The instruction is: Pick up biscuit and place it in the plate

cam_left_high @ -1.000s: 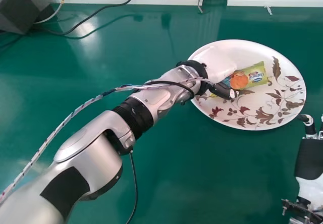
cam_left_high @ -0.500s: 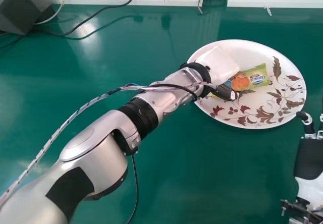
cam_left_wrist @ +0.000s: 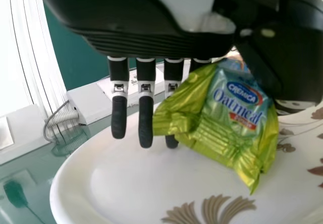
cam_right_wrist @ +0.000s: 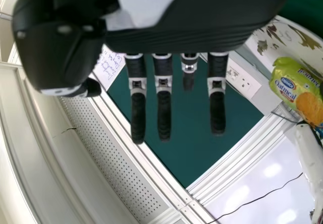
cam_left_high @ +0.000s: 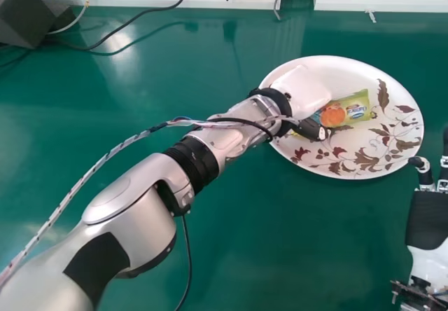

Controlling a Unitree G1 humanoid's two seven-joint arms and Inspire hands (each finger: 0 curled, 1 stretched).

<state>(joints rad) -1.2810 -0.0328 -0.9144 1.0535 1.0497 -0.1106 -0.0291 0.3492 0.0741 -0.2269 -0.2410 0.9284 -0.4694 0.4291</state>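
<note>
"Left hand (cam_left_high: 302,92) is over the plate's left side, about half open! And the other one?"

"Right hand (cam_left_high: 428,220) wide, fingers straight, off the plate's near right edge, above the green table (cam_left_high: 280,255)!"

"Where's the plate (cam_left_high: 336,67)?"

"Toward the table's far edge, right of the middle, leaf-patterned!"

"And the biscuit packet (cam_left_high: 350,109)?"

"Between the left hand's thumb and fingers, tilted, over the plate's middle; whether it touches down, I can't tell!"
</note>
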